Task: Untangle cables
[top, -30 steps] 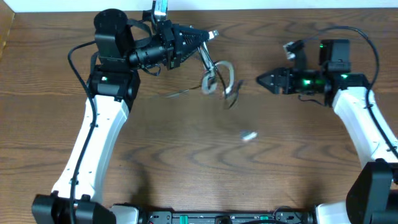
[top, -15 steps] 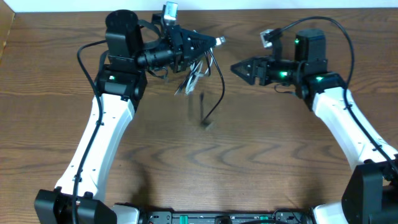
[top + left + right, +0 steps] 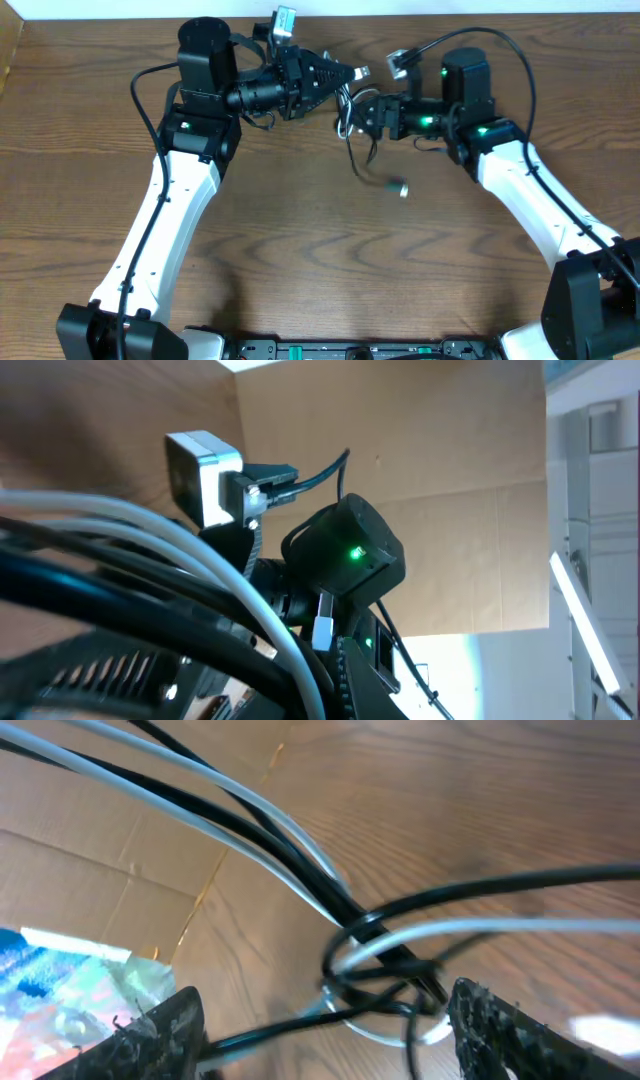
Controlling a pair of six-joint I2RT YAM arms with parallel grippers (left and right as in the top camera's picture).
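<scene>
My left gripper (image 3: pixel 350 73) is shut on the cables (image 3: pixel 356 158), a bundle of black cords and a white one, and holds them above the table at the back centre. A small plug end (image 3: pixel 397 187) hangs below. In the left wrist view the white cord (image 3: pixel 190 545) and black cords fill the foreground, and its jaws are hidden behind them. My right gripper (image 3: pixel 362 112) is open right beside the hanging bundle. In the right wrist view its fingers (image 3: pixel 325 1035) stand either side of the knotted loop of cables (image 3: pixel 385 965), not closed on it.
The brown wooden table (image 3: pixel 300 260) lies under both arms. A cardboard wall (image 3: pixel 8 50) stands at the far left edge. The right arm's wrist with its green light (image 3: pixel 345 555) is close in front of the left wrist camera.
My right gripper has moved left from the back right up to the hanging cables. My left gripper has shifted slightly right. The cable bundle has swung and its plug end has moved right.
</scene>
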